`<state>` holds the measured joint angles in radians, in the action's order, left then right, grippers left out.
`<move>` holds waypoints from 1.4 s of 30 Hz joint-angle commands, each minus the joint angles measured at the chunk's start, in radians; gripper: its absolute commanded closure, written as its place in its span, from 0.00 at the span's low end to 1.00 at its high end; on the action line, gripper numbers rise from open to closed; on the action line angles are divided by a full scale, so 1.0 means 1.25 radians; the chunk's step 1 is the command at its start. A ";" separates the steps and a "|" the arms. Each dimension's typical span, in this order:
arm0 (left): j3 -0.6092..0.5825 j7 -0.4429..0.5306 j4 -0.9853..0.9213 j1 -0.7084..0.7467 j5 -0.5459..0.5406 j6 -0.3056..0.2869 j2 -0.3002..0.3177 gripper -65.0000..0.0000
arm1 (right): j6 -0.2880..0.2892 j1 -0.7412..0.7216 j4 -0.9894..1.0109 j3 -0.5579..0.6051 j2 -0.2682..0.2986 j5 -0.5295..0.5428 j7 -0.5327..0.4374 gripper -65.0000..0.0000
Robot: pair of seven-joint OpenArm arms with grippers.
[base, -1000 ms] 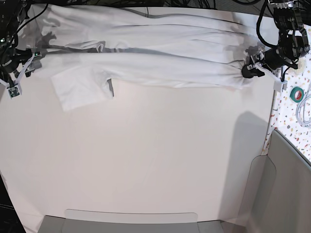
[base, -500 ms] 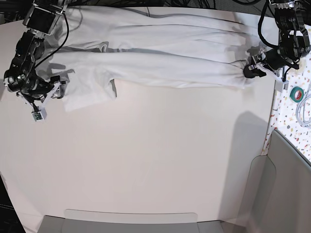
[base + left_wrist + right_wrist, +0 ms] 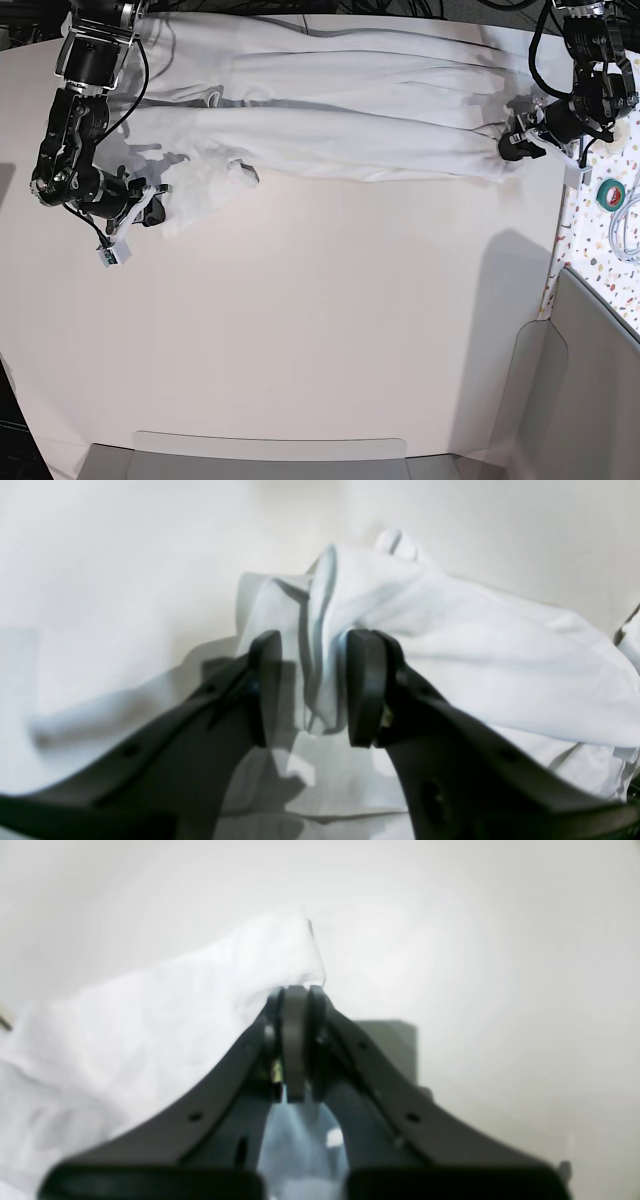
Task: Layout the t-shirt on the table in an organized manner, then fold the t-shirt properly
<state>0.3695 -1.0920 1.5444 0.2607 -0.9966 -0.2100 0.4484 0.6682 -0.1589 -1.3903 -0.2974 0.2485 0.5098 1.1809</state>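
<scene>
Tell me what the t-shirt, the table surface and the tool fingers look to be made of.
t-shirt: soft white woven or knit cloth, matte; it creases and bunches where the left tool pinches it.
table: smooth off-white top, matte with faint sheen, probably laminate or a coated board; no grain or seams.
Tool fingers: black, moulded-looking, likely plastic with rubbery pads, though that is uncertain.
</scene>
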 commanded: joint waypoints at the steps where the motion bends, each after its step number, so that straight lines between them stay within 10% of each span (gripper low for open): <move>1: 0.005 0.011 0.010 -0.003 -0.009 -0.002 0.005 0.66 | 0.004 0.000 -0.046 -0.002 0.010 -0.012 0.033 1.00; 10: 0.003 0.011 0.010 -0.003 -0.009 -0.002 0.000 0.66 | 0.004 0.160 -0.536 0.000 0.002 -0.007 0.128 1.00; 26: 0.003 0.012 0.009 -0.004 -0.007 -0.002 -0.011 0.66 | 0.005 0.265 -0.530 0.264 0.103 0.306 0.130 1.00; 42: 0.003 0.016 0.007 -0.004 -0.007 -0.002 -0.011 0.66 | 0.005 0.277 -0.530 0.534 0.220 0.333 0.130 1.00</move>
<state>0.3691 -1.0733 1.5444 0.2600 -1.0016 -0.2104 0.4187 0.6731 0.1909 -2.0335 0.3733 0.5163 0.9035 1.3582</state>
